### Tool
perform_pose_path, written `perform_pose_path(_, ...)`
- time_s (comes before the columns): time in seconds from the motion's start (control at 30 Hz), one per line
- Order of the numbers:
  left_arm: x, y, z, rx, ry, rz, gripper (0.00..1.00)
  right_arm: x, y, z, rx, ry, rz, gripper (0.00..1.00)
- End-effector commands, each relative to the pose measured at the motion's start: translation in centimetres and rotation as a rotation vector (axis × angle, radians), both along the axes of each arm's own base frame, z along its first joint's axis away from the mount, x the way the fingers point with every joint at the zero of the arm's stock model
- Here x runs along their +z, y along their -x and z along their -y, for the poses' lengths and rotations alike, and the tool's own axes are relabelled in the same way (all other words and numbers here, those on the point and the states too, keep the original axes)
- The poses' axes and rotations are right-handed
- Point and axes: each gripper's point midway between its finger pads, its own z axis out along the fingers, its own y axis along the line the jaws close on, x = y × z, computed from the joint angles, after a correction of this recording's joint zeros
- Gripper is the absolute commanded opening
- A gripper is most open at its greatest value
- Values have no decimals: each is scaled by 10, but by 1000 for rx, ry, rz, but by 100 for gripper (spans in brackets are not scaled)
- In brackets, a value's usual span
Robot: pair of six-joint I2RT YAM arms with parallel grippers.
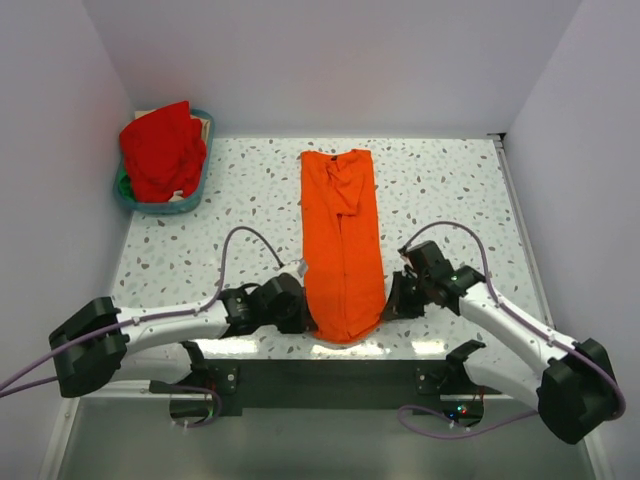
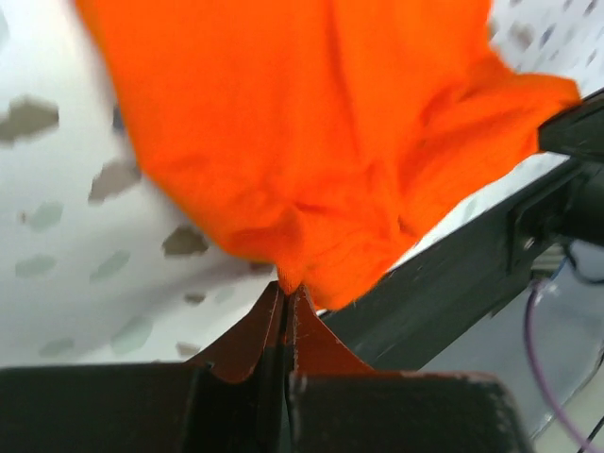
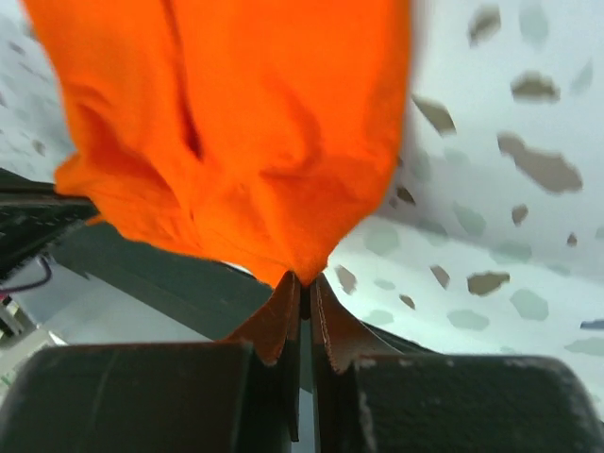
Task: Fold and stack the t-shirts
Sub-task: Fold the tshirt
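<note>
Left wrist view places the left gripper [image 2: 285,288] at the near hem of the orange t-shirt [image 2: 311,142], jaws pressed together on a small peak of cloth at the hem's left corner. The right wrist view shows the right gripper [image 3: 304,278] pinching the opposite corner of the same hem in the same way. Each grip takes in only a little cloth, so it is judged to be shallow. From above, the shirt lies on the speckled table [image 1: 440,190] as a long narrow strip, with its hem at the near edge between the two grippers and its collar end well away toward the back wall. The step in hand is judged to be the crosswise fold, in which the near hem is carried over to the far end. To do it well, both arms should rise together and level, so that the hem stays straight and lightly taut between them (a slack hem would sag and crease the fold). They should then travel forward along the strip's own line without drifting sideways. The hem should be lowered square onto the collar end, with the side edges matched, before either jaw opens. Sharp pulls should be avoided, since a thin pinch could slip off soft cloth. In the far left corner the red t-shirt [image 1: 160,150] sits heaped in the basket [image 1: 150,208], well apart from the work and not yet folded.
</note>
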Motion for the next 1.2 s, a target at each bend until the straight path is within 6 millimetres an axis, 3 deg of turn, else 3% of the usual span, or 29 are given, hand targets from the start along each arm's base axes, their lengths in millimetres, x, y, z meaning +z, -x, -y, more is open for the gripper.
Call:
perform_pose_path(0.0, 34, -46, 17, 58, 14, 127, 0, 37, -56, -14, -21, 8, 180, 0)
perform_pose_path(0.07, 36, -67, 16, 102, 9, 137, 0, 56, -83, -22, -42, 4, 255, 0)
perform_pose_path(0.2, 60, -116, 24, 187, 53, 193, 0, 68, -129, -31, -93, 47, 336, 0)
perform_pose_path(0.23, 58, -125, 24, 196, 36, 205, 0, 58, -138, -32, -97, 76, 319, 0)
perform_pose_path(0.27, 71, -143, 26, 234, 43, 239, 0, 66, -153, -38, -106, 70, 354, 0)
perform_pose_path(0.33, 70, -160, 25, 258, 21, 249, 0, 62, -170, -39, -122, 104, 368, 0)
perform_pose_path(0.37, 79, -176, 24, 290, 25, 272, 0, 59, -183, -43, -123, 122, 374, 0)
perform_pose_path(0.57, 77, -228, 7, 400, -40, 295, 0, 46, -233, -49, -158, 158, 389, 0)
perform_pose_path(0.63, 68, -238, 4, 409, -69, 290, 0, 44, -243, -50, -170, 150, 387, 0)
perform_pose_path(0.67, 72, -247, 3, 419, -67, 298, 0, 49, -254, -49, -188, 141, 405, 0)
perform_pose_path(0.9, 53, -278, -1, 428, -108, 278, 0, 39, -281, -37, -226, 84, 366, 0)
perform_pose_path(1.17, 53, -301, -8, 449, -110, 280, 0, 31, -301, -25, -237, 41, 357, 0)
